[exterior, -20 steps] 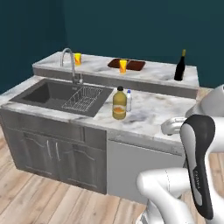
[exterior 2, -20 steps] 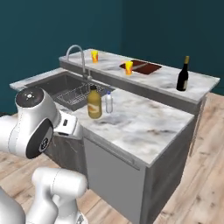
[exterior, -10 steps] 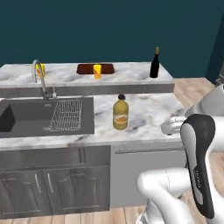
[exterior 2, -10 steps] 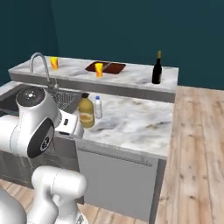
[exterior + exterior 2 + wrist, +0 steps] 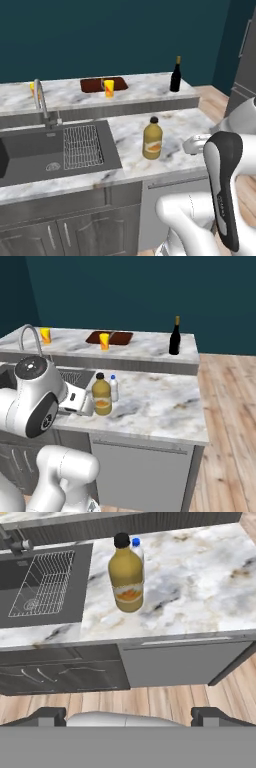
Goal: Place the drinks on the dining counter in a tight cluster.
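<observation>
Tool spread wide, gripping nothing, well back from the bench; amber bottle upright there, water bottle just behind it.

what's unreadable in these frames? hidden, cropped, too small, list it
- Water bottle: hand view, mostly behind the amber bottle; cap and a sliver show.
- Wine bottle label: left base view, too small to read.
- Far cup: left base view, partly behind the faucet.
- Sink: left base view, cut by the left edge.
- Gripper: hand view, tips cut by the bottom band; open.
</observation>
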Motion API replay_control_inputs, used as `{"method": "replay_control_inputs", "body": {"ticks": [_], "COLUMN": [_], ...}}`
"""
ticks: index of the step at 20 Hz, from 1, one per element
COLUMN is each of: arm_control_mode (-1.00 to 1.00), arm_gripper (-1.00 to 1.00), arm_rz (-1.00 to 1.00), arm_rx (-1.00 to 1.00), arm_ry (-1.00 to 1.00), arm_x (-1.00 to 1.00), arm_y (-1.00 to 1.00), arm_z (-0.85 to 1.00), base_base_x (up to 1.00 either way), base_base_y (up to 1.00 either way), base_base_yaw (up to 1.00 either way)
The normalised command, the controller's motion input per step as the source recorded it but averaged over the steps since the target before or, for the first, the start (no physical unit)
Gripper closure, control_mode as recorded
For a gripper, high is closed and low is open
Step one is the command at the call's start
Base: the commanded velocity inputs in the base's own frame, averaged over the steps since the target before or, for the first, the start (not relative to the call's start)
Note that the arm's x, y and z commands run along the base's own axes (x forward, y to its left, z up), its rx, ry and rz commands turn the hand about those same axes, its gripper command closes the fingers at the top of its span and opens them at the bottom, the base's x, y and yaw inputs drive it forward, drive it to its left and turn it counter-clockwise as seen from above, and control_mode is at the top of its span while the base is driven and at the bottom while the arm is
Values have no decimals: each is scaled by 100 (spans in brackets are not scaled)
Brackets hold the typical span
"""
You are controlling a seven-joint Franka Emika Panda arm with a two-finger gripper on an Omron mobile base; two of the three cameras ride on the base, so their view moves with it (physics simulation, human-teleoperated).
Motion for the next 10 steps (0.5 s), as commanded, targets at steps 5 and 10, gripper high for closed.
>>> {"method": "replay_control_inputs", "body": {"ticks": [5, 10], "arm_control_mode": [100, 100], "arm_gripper": [-100, -100], "arm_rz": [0, 0], "arm_rx": [0, 0], "arm_ry": [0, 0], "arm_x": [0, 0], "arm_y": [0, 0], "arm_z": [0, 0], "base_base_x": [13, 20], "base_base_y": [-4, 0], "base_base_yaw": [0, 6]}}
